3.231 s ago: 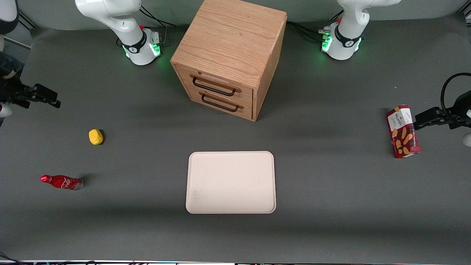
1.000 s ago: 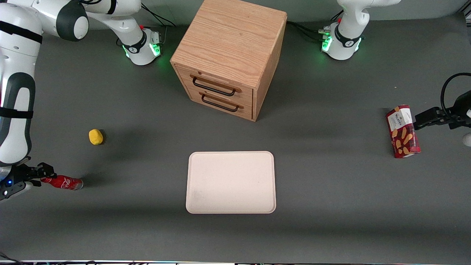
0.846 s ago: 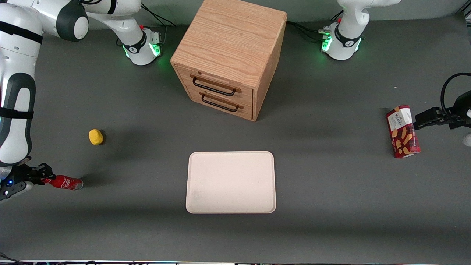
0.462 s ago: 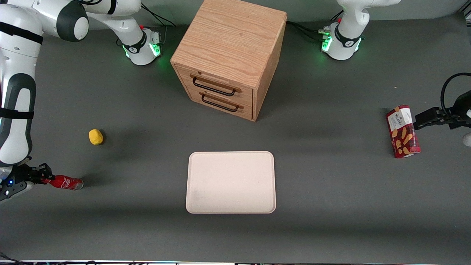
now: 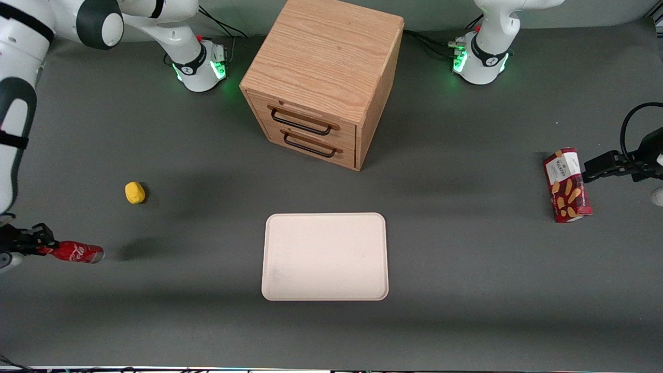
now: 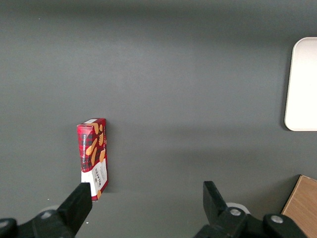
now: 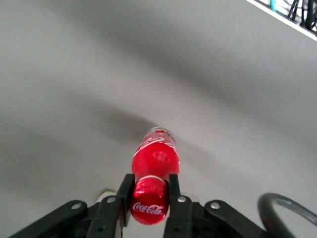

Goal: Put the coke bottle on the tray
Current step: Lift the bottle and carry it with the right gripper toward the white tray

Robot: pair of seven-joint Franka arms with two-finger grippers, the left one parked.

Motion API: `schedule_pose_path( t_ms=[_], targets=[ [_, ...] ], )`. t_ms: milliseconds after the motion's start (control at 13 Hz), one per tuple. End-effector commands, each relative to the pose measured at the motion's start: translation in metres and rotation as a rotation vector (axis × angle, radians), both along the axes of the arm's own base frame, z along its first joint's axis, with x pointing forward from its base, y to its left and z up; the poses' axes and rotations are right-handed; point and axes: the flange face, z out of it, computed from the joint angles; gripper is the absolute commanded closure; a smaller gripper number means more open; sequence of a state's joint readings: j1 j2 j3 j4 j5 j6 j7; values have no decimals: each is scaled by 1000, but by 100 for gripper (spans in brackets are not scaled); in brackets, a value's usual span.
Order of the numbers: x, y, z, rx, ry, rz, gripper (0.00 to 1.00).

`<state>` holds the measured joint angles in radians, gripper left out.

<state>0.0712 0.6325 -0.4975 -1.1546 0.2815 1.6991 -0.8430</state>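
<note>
Lifted off the grey counter [image 5: 207, 321] since earlier, the slim red coke bottle [image 5: 72, 252] hangs cap-pinched in the black pincer [image 5: 41, 244], well apart from the pale pinkish-beige rectangular tray [image 5: 325, 256].

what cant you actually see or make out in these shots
- Front view: the hand sits at the frame edge, its body cut off; the coke bottle cap is hidden between its fingers.
- Right wrist view: the tray is out of frame.
- Left wrist view: the tray and wooden cabinet are clipped by edges; snack box print is too small to read.
</note>
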Motion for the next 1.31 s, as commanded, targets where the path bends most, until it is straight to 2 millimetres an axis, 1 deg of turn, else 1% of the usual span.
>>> schedule_pose_path(
  t_ms=[0, 77, 231, 538, 615, 692, 769, 846, 923, 1077, 1231],
  targets=[
    [-4, 47, 74, -25, -7, -51, 100],
    [-5, 67, 92, -14, -12, -67, 100],
    [-6, 111, 122, 9, -26, -117, 100],
    [-4, 216, 142, 103, -57, -284, 100],
    [-2, 249, 144, 111, -89, -311, 100],
    [2, 284, 141, 96, -126, -326, 100],
    [2, 324, 139, 86, -172, -336, 100],
    [4, 357, 129, 96, -196, -362, 100],
    [8, 379, 117, 119, -208, -390, 100],
    [18, 414, 84, 161, -216, -401, 100],
    [32, 426, 44, 165, -223, -389, 100]
  ],
)
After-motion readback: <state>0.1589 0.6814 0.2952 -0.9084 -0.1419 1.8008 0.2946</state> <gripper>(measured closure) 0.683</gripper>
